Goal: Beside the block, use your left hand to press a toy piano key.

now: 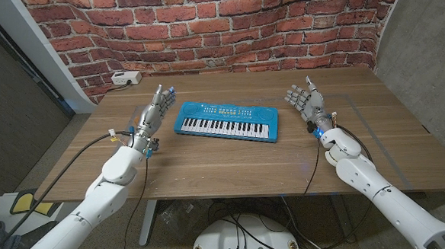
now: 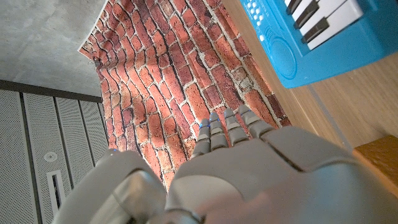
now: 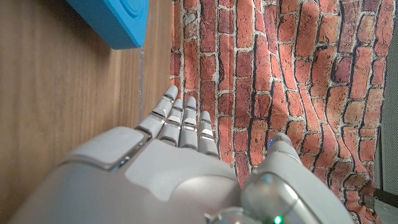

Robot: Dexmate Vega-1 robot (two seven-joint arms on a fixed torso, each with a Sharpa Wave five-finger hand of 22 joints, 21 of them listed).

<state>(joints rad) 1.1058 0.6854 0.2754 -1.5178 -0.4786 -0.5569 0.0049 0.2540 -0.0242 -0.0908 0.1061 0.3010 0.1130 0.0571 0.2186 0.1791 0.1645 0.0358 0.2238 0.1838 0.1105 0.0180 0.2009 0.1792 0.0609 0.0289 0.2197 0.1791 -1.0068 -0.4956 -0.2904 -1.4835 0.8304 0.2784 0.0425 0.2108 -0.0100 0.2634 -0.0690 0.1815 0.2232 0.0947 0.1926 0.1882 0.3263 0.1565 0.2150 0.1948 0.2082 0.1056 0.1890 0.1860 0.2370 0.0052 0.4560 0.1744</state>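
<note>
Head view gives me the table [image 1: 232, 166] with the piano [image 1: 227, 121] lying flat between my two hands, its keys toward me and its buttons toward the brick wall [image 1: 217, 22]. My left hand [image 1: 152, 113] is raised above the wood just off the piano's left end, fingers stretched toward the wall and a little apart, with nothing in them. It is near the blue case but not touching it, and no finger is on a key. My right hand [image 1: 307, 102] stands off the piano's other end, a bit further from it, palm turned inward, fingers spread and reaching up, also holding nothing.

From the left wrist camera I look along the palm of the left hand [image 2: 249, 162]. The fingers [image 2: 227, 127] run out straight and side by side toward the bricks, and the piano's [image 2: 311, 56] blue corner with a round speaker grille and a few white and black keys lies off to the thumb-less side, apart from the hand. A brown edge shows beside the hand at the picture's border; I cannot tell what it is.

From the right wrist camera the right hand [image 3: 168, 168] shows the same way, fingers [image 3: 180, 124] extended and close together, thumb standing off to one side, empty. A blue corner of the piano [image 3: 115, 22] lies on the wood beyond the fingertips, well apart from them.

A white socket box [image 1: 125, 78] with its cable sits at the table's far edge, beyond the left hand.
</note>
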